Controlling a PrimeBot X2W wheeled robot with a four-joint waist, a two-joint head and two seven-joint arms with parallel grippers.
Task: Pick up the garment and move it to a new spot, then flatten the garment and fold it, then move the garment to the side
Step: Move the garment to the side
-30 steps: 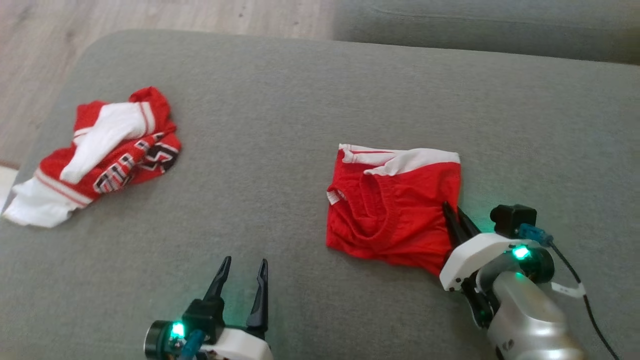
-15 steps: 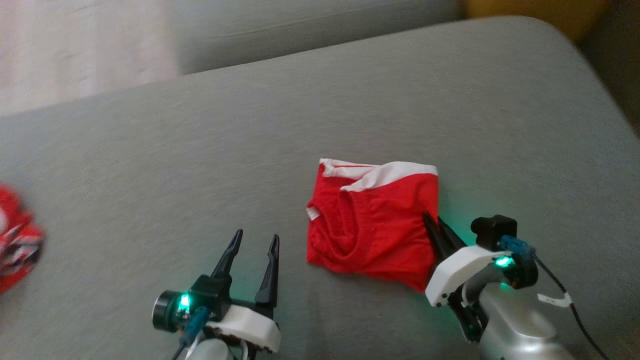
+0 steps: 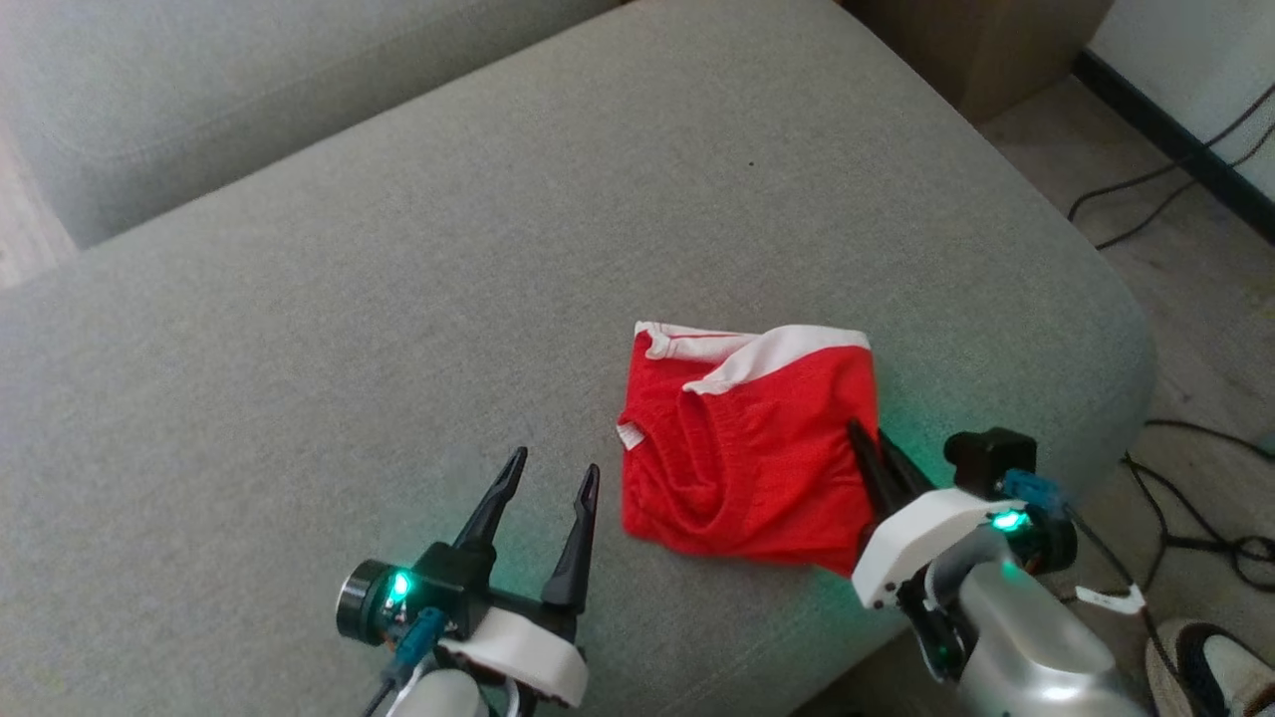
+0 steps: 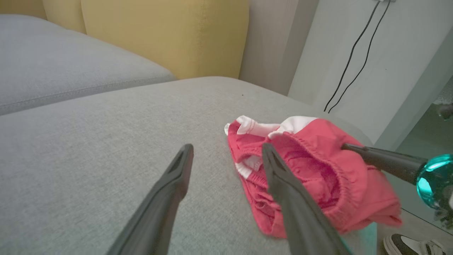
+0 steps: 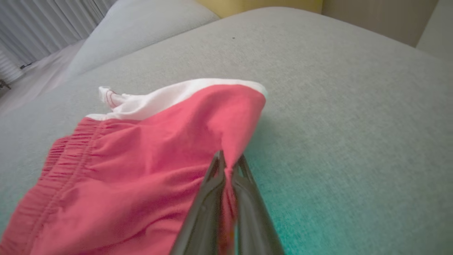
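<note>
While the head camera has swung to the right over the last second, the red shorts point(image 3: 747, 448) have kept nearly the same place in the frame, folded into a rough square with a white band along the far edge. They lie on the grey seat cushion point(image 3: 398, 299), now close to its rounded right-hand end. Because the camera turned, I cannot tell how far the shorts themselves slid over the cloth. The floor on the right has come into the frame, with dark cables point(image 3: 1235, 546) and a shoe point(image 3: 1210, 657) at the lower right corner.

The right gripper point(image 3: 867, 438) sits at the shorts' right edge, as it did a second ago. Its two dark fingers are pressed together on a pinch of red fabric. The right wrist view confirms it: the fingers point(image 5: 212, 191) meet with the cloth point(image 5: 159, 148) caught between them, and that edge is raised a little off the cushion.

The left gripper point(image 3: 555, 463) stands just left of the shorts with its fingers spread wide and nothing between them. It is closer to the shorts than it was a second ago. In the left wrist view its right finger point(image 4: 290, 198) overlaps the near part of the shorts point(image 4: 318, 166), but I cannot tell if it touches them.
</note>
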